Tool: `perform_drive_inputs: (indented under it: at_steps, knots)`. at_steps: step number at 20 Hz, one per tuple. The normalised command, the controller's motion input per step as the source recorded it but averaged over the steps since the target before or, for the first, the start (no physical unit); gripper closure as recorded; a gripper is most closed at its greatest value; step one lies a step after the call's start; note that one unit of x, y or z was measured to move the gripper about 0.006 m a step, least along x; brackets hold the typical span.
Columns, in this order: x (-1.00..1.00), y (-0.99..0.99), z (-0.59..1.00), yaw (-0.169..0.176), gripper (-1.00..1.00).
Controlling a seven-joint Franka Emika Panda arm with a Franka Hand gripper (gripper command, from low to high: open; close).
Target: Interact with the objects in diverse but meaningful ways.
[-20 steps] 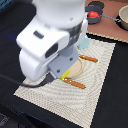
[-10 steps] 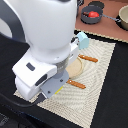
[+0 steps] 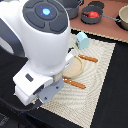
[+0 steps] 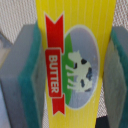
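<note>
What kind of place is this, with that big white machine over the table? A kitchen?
Probably a play kitchen set up for robot trials, not a real one. A striped placemat holds a wooden plate, a pot holds a red tomato, and the end effector grips a toy butter box.

White rounded arm (image 3: 45,45), blue-lit dark cap; grey claw (image 4: 64,75) with green pads (image 4: 32,75).

The arm (image 3: 42,45) fills the exterior view's left and near side, standing over a striped mat (image 3: 102,75). On that mat a round wooden board (image 3: 75,67) lies partly under the arm. One thin stick (image 3: 89,58) lies just beyond the board, another (image 3: 75,83) on its near side. A house-shaped carton (image 3: 82,40) stands at the mat's far edge. Farther off, a tomato (image 3: 90,14) sits in a pot (image 3: 93,20). In the wrist view, the butter box (image 4: 75,65) sits between the two pads (image 4: 30,80).
</note>
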Motion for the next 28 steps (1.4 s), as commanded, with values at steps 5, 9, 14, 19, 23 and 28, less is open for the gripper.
perform_drive_inputs:
  at_steps: [5, 9, 14, 19, 23, 28]
  knots:
    - [-0.73, 0.0, -0.35, 0.0, -1.0]
    - [-0.47, 0.0, -0.2, 0.0, -1.0]
    - [-0.21, 0.03, 0.13, 0.01, -1.0]
    - [-0.12, 0.06, 0.9, 0.003, -1.0]
    - [0.02, 0.29, 1.0, 0.009, -1.0]
    - [0.33, 0.52, 0.65, 0.059, -1.0]
